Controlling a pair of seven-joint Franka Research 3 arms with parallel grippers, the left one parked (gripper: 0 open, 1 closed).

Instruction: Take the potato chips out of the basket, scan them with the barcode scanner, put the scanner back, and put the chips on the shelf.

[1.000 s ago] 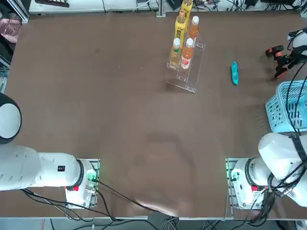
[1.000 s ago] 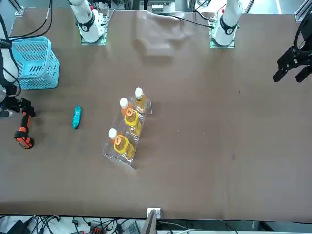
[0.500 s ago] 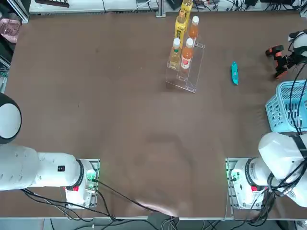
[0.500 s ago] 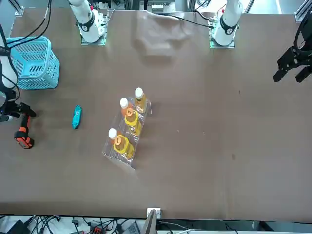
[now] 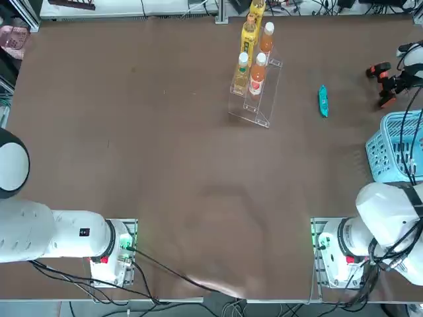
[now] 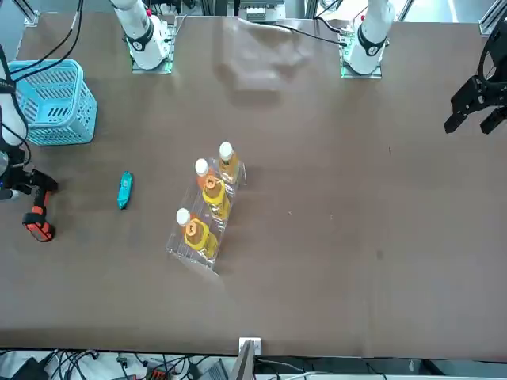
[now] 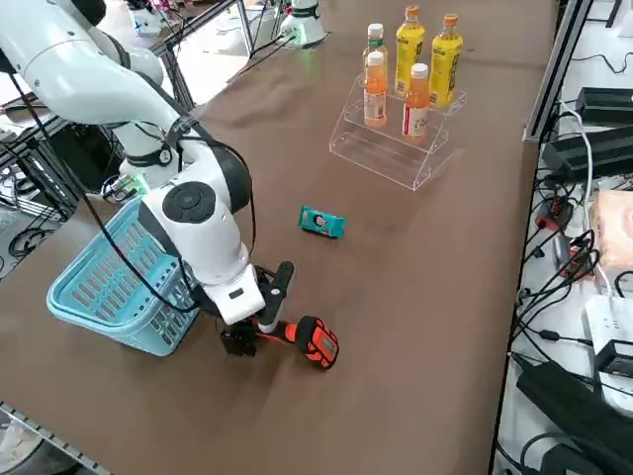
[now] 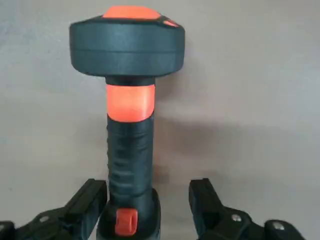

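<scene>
Where the brown surface (image 5: 165,165) meets its right edge near the bases, mostly bare cloth, with wide open room across the middle and left. Beside that edge, the light blue basket (image 7: 109,287), hard against the right arm's forearm. Just beyond the basket, bent low over the surface, the right gripper (image 7: 259,315), spread wide with a finger on either side of the barcode scanner's handle, not pinching it; in the wrist view a clear gap beside one finger (image 8: 210,202), the other close against the handle. Lying flat, the barcode scanner (image 7: 307,340), black with orange-red parts, head pointing away from the gripper, close to the surface's right edge with little room on that side. Further in, apart from both scanner and basket, the potato chips (image 5: 322,101), a slim teal packet flat on the surface, out of the basket. Farther still, toward the far edge, the shelf (image 5: 255,96), a clear stepped rack set at a slant, carrying drink bottles (image 5: 258,74) with white caps, open surface between it and the packet.
</scene>
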